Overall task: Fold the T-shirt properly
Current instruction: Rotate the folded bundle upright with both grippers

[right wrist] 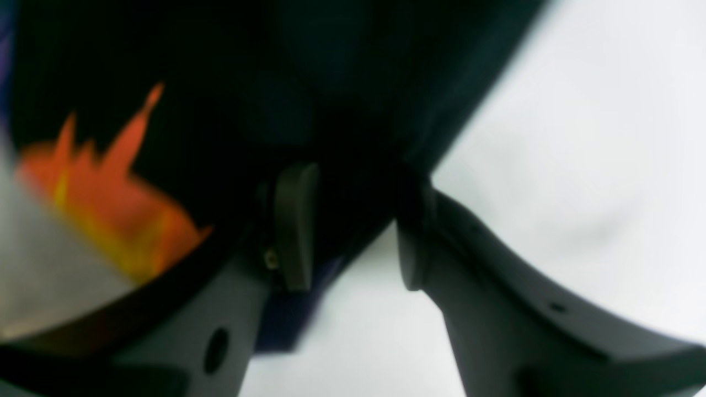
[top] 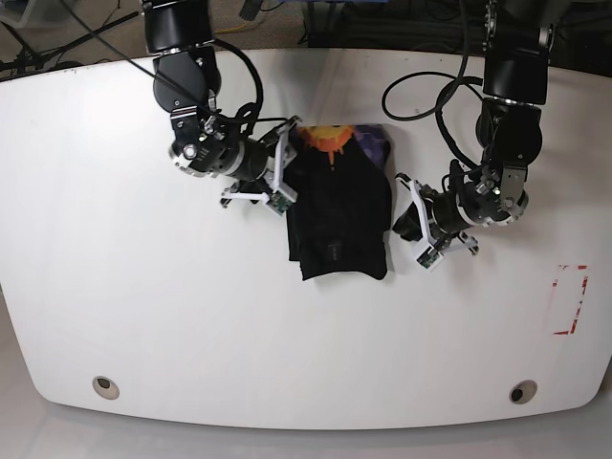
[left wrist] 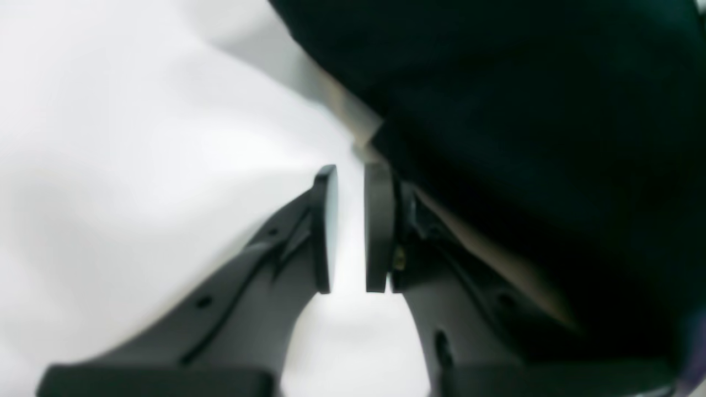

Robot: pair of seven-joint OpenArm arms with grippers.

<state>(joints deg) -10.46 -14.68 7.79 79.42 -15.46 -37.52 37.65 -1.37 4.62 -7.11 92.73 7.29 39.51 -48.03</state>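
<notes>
The black T-shirt [top: 339, 220] lies folded into a narrow rectangle in the middle of the white table [top: 143, 287]. An orange print [top: 328, 140] and a purple patch [top: 375, 145] show at its far end. My right gripper [top: 284, 182] is at the shirt's left edge. In the right wrist view this gripper [right wrist: 357, 176] is open, with the T-shirt [right wrist: 331, 66] edge lying between its fingertips and the orange print [right wrist: 110, 204] to the left. My left gripper [top: 404, 222] is at the shirt's right edge. The left wrist view shows it [left wrist: 353, 176] with a narrow empty gap, the T-shirt [left wrist: 524, 110] draped just right of it.
A red tape rectangle [top: 569, 298] marks the table near its right edge. Two round holes [top: 105, 386] [top: 521, 392] sit near the front edge. Cables [top: 449, 96] loop from both arms over the back of the table.
</notes>
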